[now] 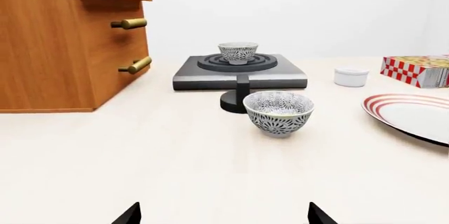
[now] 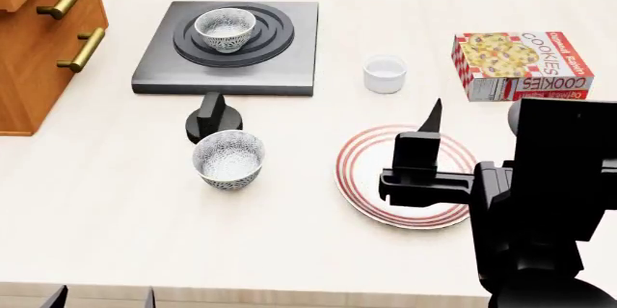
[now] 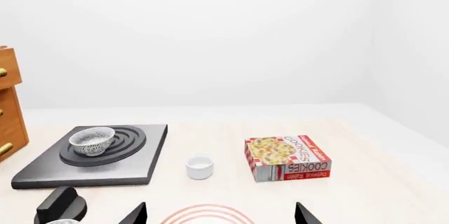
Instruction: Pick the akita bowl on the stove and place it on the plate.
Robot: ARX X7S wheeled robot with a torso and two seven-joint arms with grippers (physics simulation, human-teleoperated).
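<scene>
The akita bowl [image 2: 225,29] sits upright at the centre of the black rings on the stove [image 2: 289,69], well apart from the plate [image 2: 359,185], and neither arm holds anything. The right end effector [image 2: 424,138] hovers over the plate with its jaws apart; the left end effector [image 2: 101,298] waits at the near tabletop [image 2: 115,236] edge, fingers also spread. The reach should go over the stove knob [image 2: 211,116], straddle the far bowl's rim from above, and avoid the twin bowl [image 2: 228,158] just beside that knob. The left end effector is cut off except for its tips, and the right arm hides part of the plate.
</scene>
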